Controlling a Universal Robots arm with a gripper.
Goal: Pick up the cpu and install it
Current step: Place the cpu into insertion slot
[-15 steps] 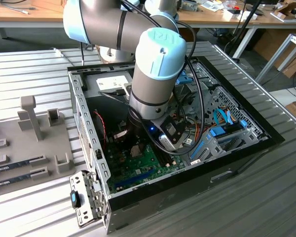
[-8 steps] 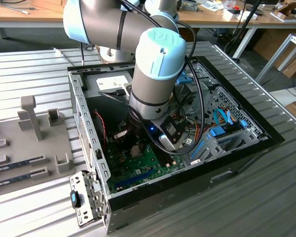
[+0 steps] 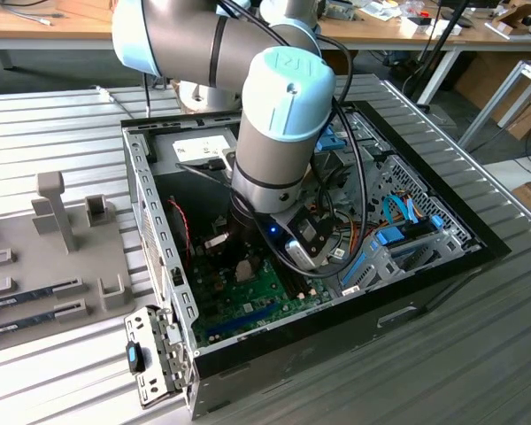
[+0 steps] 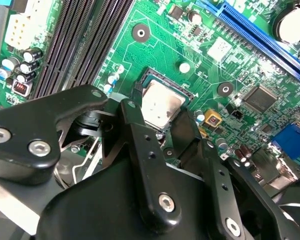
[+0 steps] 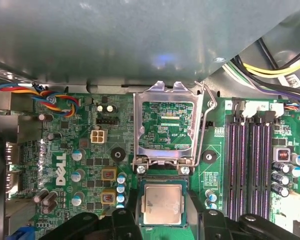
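While my arm reaches down into the open case, my gripper hangs low over the board, straddling the cpu. In both wrist views the cpu lies flat in the socket, silver top up, green rim partly showing. My fingers stand just off its two opposite edges; I cannot tell whether they touch it, but they are set narrow, about the chip's width. In the first wrist view the load plate stands swung open beyond the cpu, its lever raised beside it. Four memory slots run along the board's edge near the socket. In the exterior view a grey tray sits on the bench beside the case.
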